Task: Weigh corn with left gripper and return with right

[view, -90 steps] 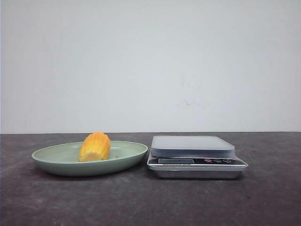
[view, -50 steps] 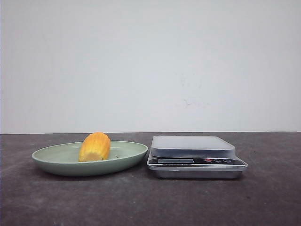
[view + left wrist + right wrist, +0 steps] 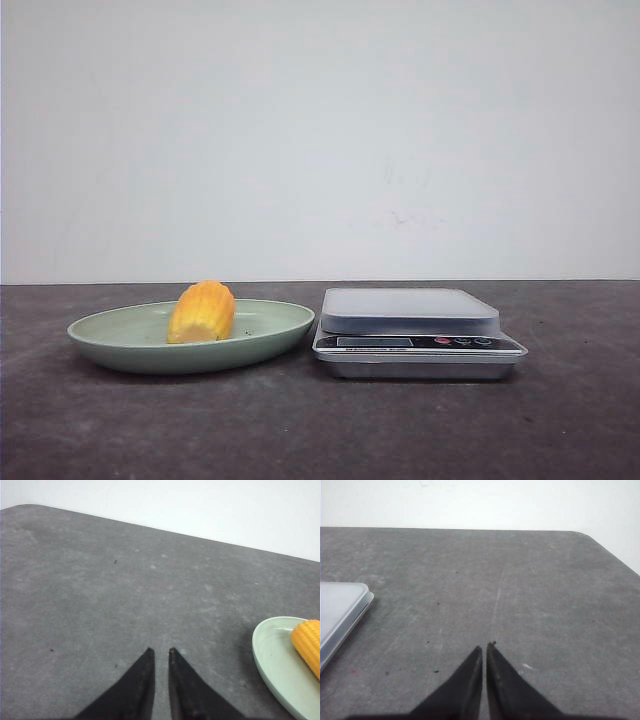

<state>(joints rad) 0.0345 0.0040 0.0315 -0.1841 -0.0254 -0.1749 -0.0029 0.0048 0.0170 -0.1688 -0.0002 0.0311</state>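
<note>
The corn (image 3: 202,312) lies in the green dish (image 3: 120,345) at lower left of the front view, on the dark counter (image 3: 320,430). The digital scale (image 3: 415,330) sits just beside the dish, at lower centre-right; its platform carries nothing. In the left wrist view, the left hand (image 3: 160,652) is closed, fingertips nearly touching, gripping nothing; the corn (image 3: 309,642) shows at the right edge. The right hand (image 3: 485,647) is likewise closed on nothing, with the scale (image 3: 337,612) at the left edge.
</note>
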